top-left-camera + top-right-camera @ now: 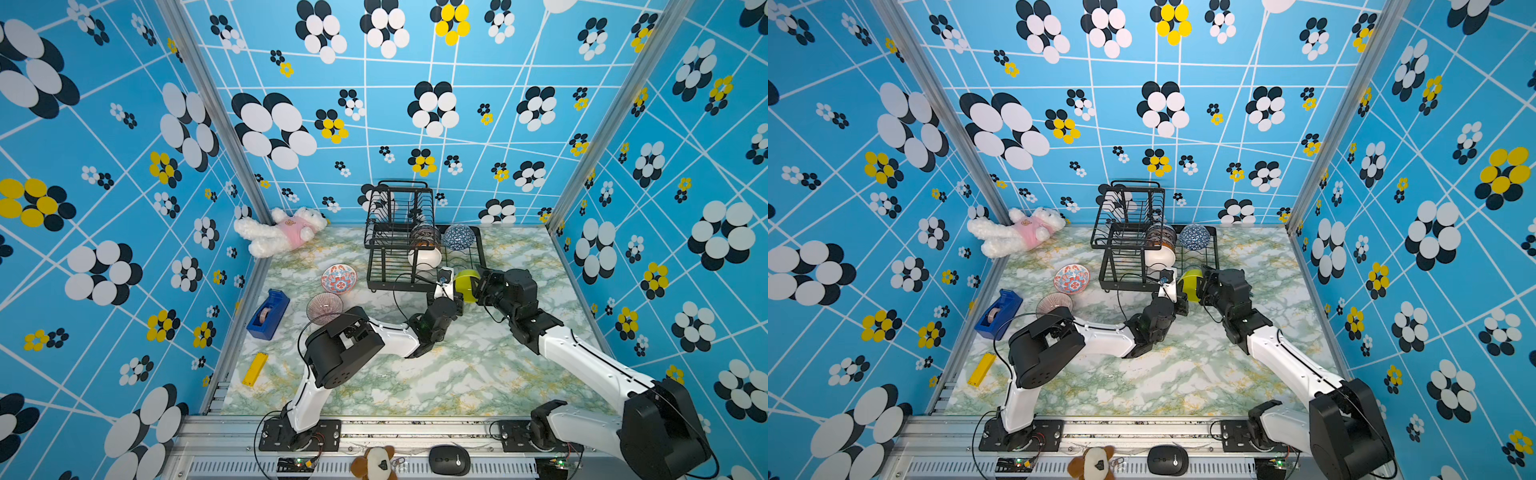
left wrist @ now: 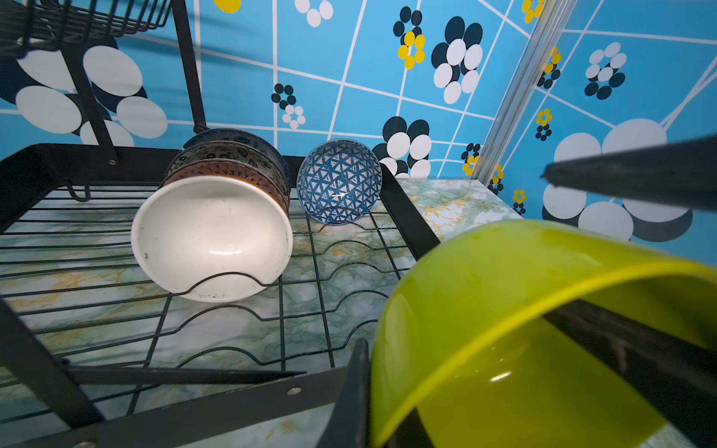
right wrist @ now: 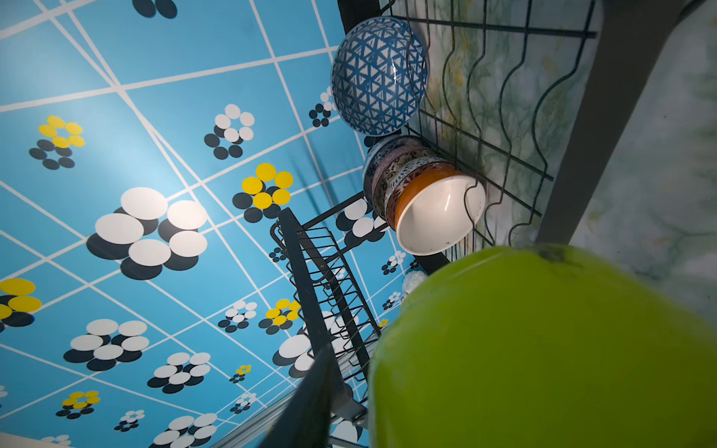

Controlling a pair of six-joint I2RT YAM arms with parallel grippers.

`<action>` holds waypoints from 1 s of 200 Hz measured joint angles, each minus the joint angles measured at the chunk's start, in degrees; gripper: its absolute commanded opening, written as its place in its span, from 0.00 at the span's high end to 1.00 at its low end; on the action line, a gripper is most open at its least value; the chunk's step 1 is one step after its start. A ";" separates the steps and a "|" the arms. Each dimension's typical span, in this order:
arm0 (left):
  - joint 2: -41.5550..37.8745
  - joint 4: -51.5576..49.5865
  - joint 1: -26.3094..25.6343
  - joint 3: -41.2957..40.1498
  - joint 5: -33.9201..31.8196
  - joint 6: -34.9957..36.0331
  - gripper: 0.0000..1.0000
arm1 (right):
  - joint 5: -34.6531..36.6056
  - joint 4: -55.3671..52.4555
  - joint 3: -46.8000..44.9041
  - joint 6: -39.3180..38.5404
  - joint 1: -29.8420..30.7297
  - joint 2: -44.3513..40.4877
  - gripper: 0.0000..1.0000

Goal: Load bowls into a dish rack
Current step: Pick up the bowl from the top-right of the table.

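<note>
You're mid-handover beside the dish rack (image 1: pixel 395 287): left gripper (image 1: pixel 456 296) pinched shut on the lime green bowl (image 1: pixel 466 284), right gripper (image 1: pixel 478 286) straddling its wall, perhaps not clamped. Confirm that grip before releasing.

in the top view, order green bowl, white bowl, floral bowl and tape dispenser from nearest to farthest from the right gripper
From the right gripper, in a top view:
1. green bowl, right at it
2. white bowl, in the rack
3. floral bowl, left of the rack
4. tape dispenser, far left
</note>
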 measured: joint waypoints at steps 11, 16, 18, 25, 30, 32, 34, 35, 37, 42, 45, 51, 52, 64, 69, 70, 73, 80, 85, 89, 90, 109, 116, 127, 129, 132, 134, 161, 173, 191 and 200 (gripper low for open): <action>0.00 0.37 0.00 0.02 -0.39 0.02 0.87 | 0.02 2.67 -0.09 1.42 0.31 1.60 0.90; 0.00 0.55 0.00 -0.02 -0.35 0.02 0.79 | 0.31 4.81 -0.15 2.12 0.39 2.29 0.96; 0.00 0.52 -0.02 -0.02 -0.55 -0.02 0.76 | 0.17 5.22 -0.13 1.64 0.39 2.62 0.98; -0.04 0.76 0.04 -0.13 -0.33 0.24 0.63 | 0.59 7.74 -0.33 1.77 0.26 3.45 1.00; -0.15 0.68 0.02 -0.17 -0.24 0.59 0.54 | 0.81 9.75 -0.55 1.70 0.02 4.24 1.00; -0.15 0.94 0.00 -0.20 -0.35 0.59 0.51 | 0.87 10.73 -0.61 1.66 -0.13 4.59 1.00; -0.22 0.87 -0.02 -0.24 -0.09 0.94 0.48 | 0.94 11.28 -0.68 1.46 -0.24 4.90 1.00; -0.26 0.92 -0.02 -0.28 0.00 0.94 0.47 | 0.96 11.91 -0.74 1.57 -0.35 5.16 1.00; -0.35 0.96 -0.02 -0.37 0.02 0.83 0.44 | 1.11 12.70 -0.83 1.44 -0.48 5.51 1.00; -0.66 1.03 -0.13 -0.70 0.09 1.03 0.37 | 1.22 14.60 -1.05 1.36 -0.79 6.36 1.00; -0.87 1.07 -0.13 -0.96 0.02 0.79 0.35 | 1.22 15.82 -1.22 1.22 -1.03 6.88 1.00; -1.49 0.92 -0.15 -1.64 0.11 0.81 0.30 | 1.18 18.53 -1.64 1.03 -1.60 8.02 1.00; -1.66 0.96 -0.20 -1.81 -0.02 0.90 0.30 | 1.22 18.73 -1.68 1.05 -1.66 8.15 1.00; -3.17 -0.02 -0.22 -3.17 0.04 0.85 0.21 | 1.03 22.75 -2.29 0.55 -2.89 10.05 1.00; -3.93 -0.59 -0.22 -3.74 0.07 1.01 0.18 | 0.90 23.89 -2.38 0.22 -3.39 10.71 1.00; -4.13 -0.72 -0.22 -3.87 0.00 1.01 0.18 | 0.87 24.24 -2.40 0.15 -3.54 10.86 1.00; -4.59 -0.96 -0.22 -4.17 -0.17 0.90 0.16 | 0.70 24.94 -2.45 -0.07 -3.89 11.28 1.00; -5.81 -1.95 -0.11 -4.92 -0.15 0.74 0.13 | 0.17 26.56 -2.45 -0.70 -4.76 12.13 1.00; -6.78 -2.86 -0.04 -5.46 0.07 0.55 0.11 | -0.31 27.93 -2.45 -1.29 -5.42 12.72 1.00; -7.63 -3.69 0.09 -5.88 0.11 0.48 0.09 | -0.55 28.94 -2.40 -1.73 -5.99 13.22 1.00; -7.78 -3.87 0.11 -5.92 0.20 0.46 0.09 | -0.66 29.07 -2.38 -1.84 -6.08 13.31 1.00; -11.89 -8.85 1.22 -6.93 1.60 -0.92 0.04 | -3.17 33.48 -1.38 -5.18 -8.66 16.22 1.00; -13.49 -11.08 1.88 -6.93 2.49 -1.38 0.03 | -4.22 34.95 -0.55 -6.47 -9.46 17.62 1.00; -15.69 -14.05 2.89 -6.93 3.91 -2.10 0.01 | -6.23 37.27 1.33 -8.90 -10.69 20.28 1.00; -16.20 -14.73 3.08 -6.93 4.11 -2.21 0.01 | -6.47 37.59 1.60 -9.16 -10.82 20.65 1.00; -16.72 -15.54 3.34 -6.93 4.57 -2.40 0.01 | -6.97 38.25 2.08 -9.75 -11.08 21.31 1.00; -17.20 -16.06 3.50 -6.93 4.76 -2.45 0.01 | -7.23 38.77 2.47 -10.32 -11.26 21.88 1.00; -20.74 -21.92 4.90 -6.88 7.15 -2.58 0.01 | -9.49 44.30 5.07 -15.69 -11.98 26.71 1.00; -21.35 -24.17 4.90 -6.88 7.87 -2.54 0.01 | -10.19 45.90 6.03 -18.08 -11.98 28.70 1.00; -21.75 -26.75 4.90 -6.88 8.98 -2.34 0.01 | -11.08 47.76 8.13 -21.05 -11.98 32.11 1.00; -21.92 -27.85 4.96 -6.88 9.46 -2.34 0.01 | -11.39 48.57 9.44 -22.38 -11.98 33.99 1.00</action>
